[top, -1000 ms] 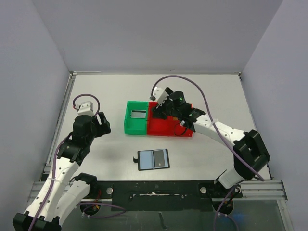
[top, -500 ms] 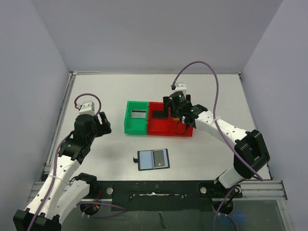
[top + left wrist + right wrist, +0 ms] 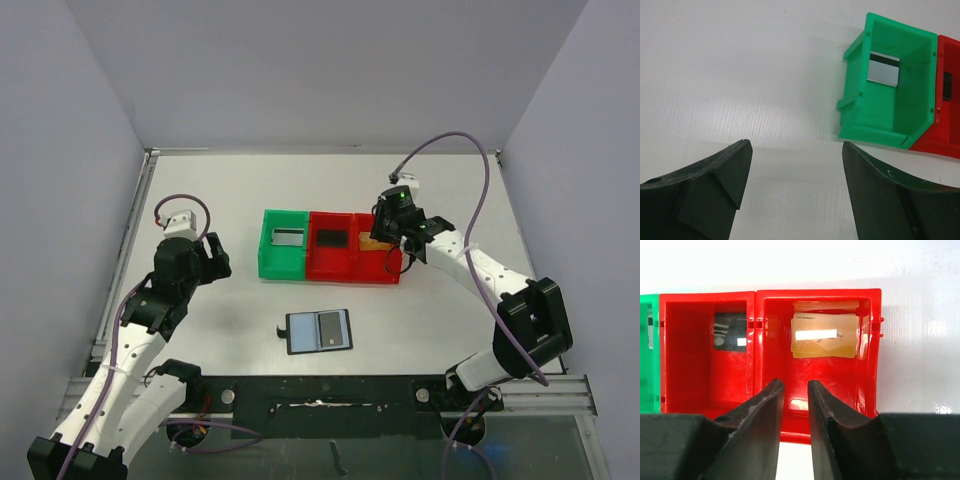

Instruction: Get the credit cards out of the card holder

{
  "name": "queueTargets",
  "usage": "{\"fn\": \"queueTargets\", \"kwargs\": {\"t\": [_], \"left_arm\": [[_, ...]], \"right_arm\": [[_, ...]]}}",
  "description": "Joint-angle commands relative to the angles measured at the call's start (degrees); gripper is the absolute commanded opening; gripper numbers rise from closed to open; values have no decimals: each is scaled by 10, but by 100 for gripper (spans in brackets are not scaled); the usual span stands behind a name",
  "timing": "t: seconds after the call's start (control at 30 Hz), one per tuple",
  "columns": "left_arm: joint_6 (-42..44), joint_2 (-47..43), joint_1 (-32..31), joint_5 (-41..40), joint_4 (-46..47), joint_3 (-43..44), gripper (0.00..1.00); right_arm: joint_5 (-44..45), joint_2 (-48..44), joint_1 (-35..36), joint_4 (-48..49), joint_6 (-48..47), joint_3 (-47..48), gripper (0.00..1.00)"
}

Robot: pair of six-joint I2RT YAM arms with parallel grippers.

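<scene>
Right gripper (image 3: pixel 792 405): nearly closed, empty, above the red bin's near wall.
Tan-gold card (image 3: pixel 824 335): just beyond it, flat in that bin.
Left gripper (image 3: pixel 796 180): open, idle.
Card holder (image 3: pixel 319 331): well apart, open on the bench, apparently one card left inside.

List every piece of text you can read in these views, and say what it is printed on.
"NO. 88888811", roughly, small and uncertain: top of the tan-gold card in the right red bin.
A fainter line on the card behind it: too blurred to read.
Black card, grey card, card holder: no legible text.
</scene>
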Motion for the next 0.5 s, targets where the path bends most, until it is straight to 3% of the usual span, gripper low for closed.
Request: {"fn": "queueTargets", "kwargs": {"t": [0.0,0.17,0.47], "left_arm": [[11,0,2,5,35,6,73],[10,0,2,3,32,7,73],[10,3,2,4,33,6,73]], "right_arm": [[-36,18,-9,16,-4,-3,26],[-24,54,-12,17,-5,5,11],[1,133,-12,37,-33,22,7]]}}
